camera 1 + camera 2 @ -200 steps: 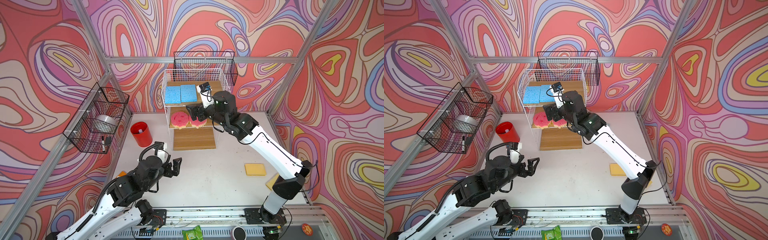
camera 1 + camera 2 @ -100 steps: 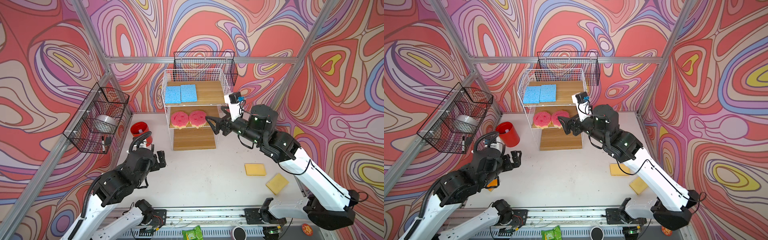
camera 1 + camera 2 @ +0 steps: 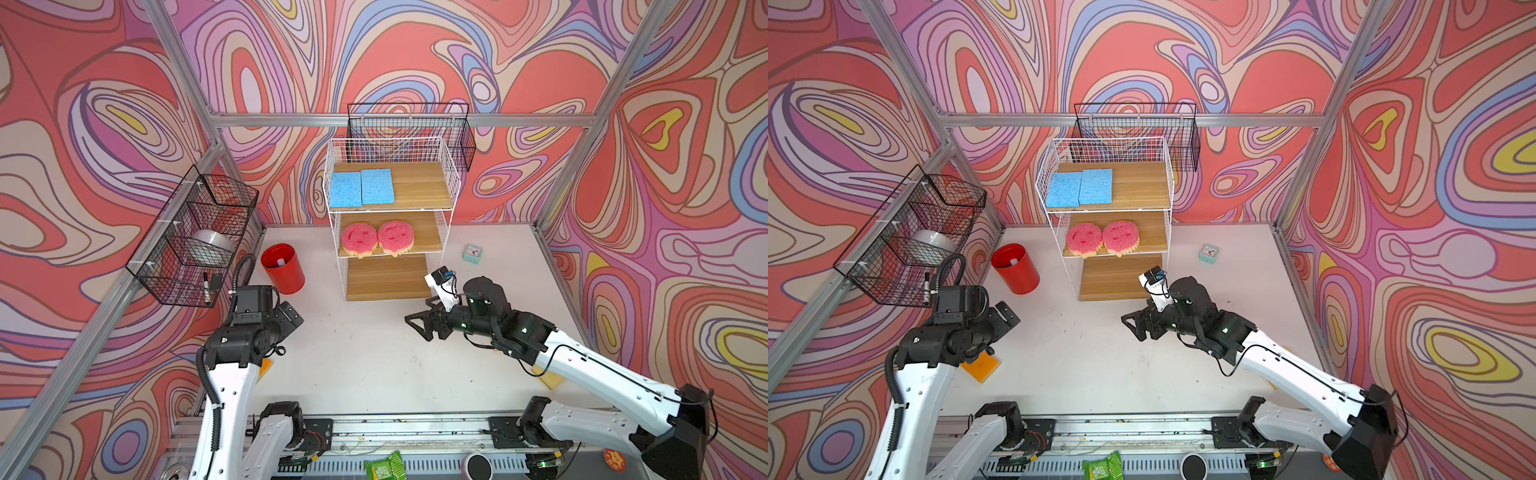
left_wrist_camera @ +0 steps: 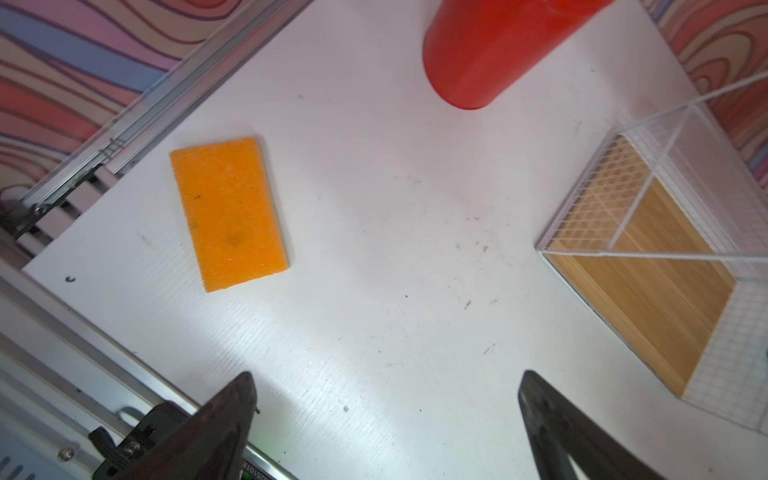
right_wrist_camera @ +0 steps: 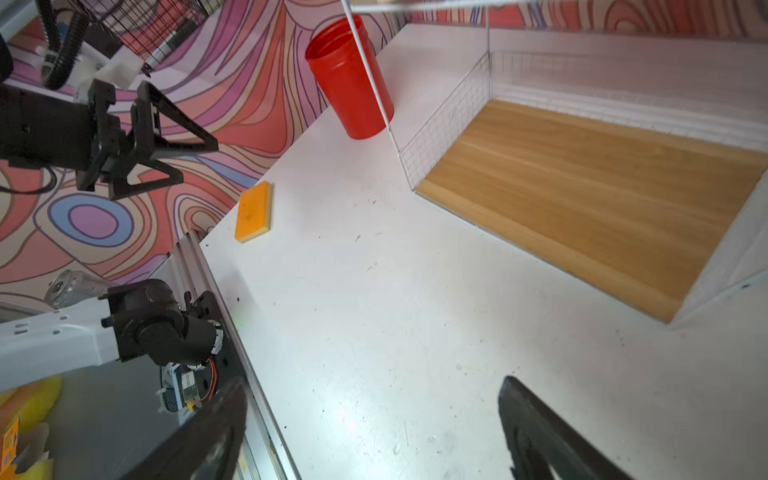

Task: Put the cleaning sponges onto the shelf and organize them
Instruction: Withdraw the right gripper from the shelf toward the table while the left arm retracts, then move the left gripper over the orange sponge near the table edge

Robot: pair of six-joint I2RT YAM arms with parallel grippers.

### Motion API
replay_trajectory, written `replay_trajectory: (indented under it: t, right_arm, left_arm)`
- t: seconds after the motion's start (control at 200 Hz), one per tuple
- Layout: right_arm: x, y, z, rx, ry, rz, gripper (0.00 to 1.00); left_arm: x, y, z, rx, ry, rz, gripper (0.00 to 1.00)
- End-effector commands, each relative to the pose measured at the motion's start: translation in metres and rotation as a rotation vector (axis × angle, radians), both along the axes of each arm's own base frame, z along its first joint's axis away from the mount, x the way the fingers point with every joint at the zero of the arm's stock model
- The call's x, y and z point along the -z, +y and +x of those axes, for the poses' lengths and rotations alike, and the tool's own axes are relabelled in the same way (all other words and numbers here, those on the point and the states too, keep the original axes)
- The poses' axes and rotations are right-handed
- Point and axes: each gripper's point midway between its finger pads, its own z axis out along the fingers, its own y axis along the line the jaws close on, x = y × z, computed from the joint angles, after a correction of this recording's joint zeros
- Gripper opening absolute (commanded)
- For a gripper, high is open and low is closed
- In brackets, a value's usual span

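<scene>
Orange sponge (image 4: 228, 214): lies flat on the tabletop (image 4: 374, 249) by its left edge, towards the front-left corner, orange face up and clear of the red cup (image 4: 478, 54).
Handling: likely light, soft and springy with a rough face. A gentle pinch across the short width at mid-length should hold it.
Left gripper (image 4: 385, 374): jaws wide apart and empty, aimed down at bare tabletop beside the orange sponge, not over it.
Right gripper (image 3: 417, 328): spread wide and empty above the tabletop's middle, pointing towards the left edge, with the forearm reaching in from the front-right corner.
Yellow sponge (image 3: 550, 379): near the right edge, mostly hidden under the right arm.
Shelf (image 3: 390, 278): blue sponges (image 3: 361, 188) on the top board, pink sponges (image 3: 376, 237) on the middle board, bottom board bare.
</scene>
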Motion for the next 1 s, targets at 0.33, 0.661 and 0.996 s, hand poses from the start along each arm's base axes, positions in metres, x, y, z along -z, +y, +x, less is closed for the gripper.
replay_trajectory:
  t: [0.33, 0.661, 0.996]
  right_arm:
    - [0.060, 0.008, -0.008, -0.022, 0.116, 0.003, 0.98]
    - [0.066, -0.012, 0.007, 0.068, 0.132, -0.001, 0.98]
    - [0.078, -0.013, 0.015, 0.082, 0.170, -0.004, 0.98]
  left_arm:
    - [0.058, 0.064, -0.010, -0.209, 0.211, 0.107, 1.00]
    - [0.108, 0.097, -0.014, -0.234, 0.382, 0.045, 1.00]
    - [0.141, 0.117, -0.009, -0.257, 0.405, -0.053, 1.00]
